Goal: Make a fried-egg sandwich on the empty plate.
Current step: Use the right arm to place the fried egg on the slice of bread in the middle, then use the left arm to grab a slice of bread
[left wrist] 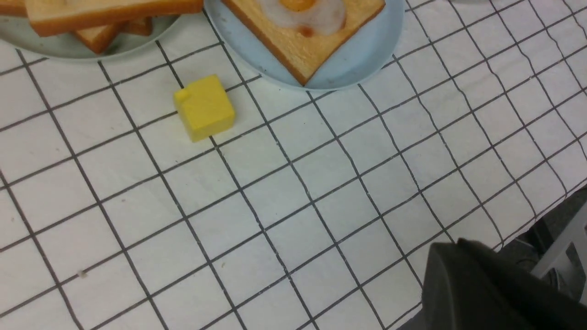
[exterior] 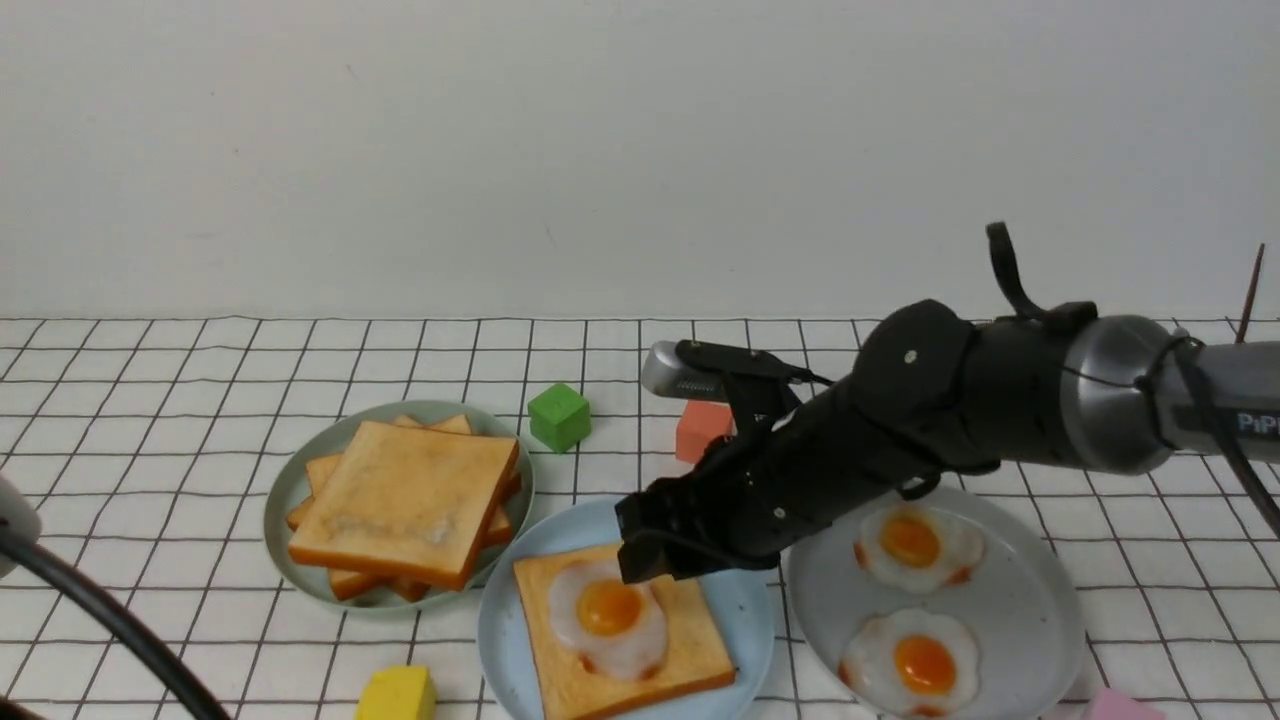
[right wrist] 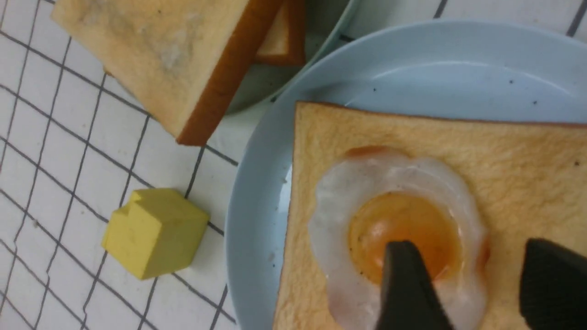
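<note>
Right claw (right wrist: 467,279) open, nothing between its black fingers, right over the glossy white fried egg with orange yolk (right wrist: 394,229). Egg lies on a square golden-brown toast slice (right wrist: 527,183), below the claw, on the round pale sky-blue plate (right wrist: 261,192). Contact with egg: can't tell. Left claw (left wrist: 440,247) shut, no held item visible, well apart from that plate, over the white black-gridded counter (left wrist: 293,206).
</note>
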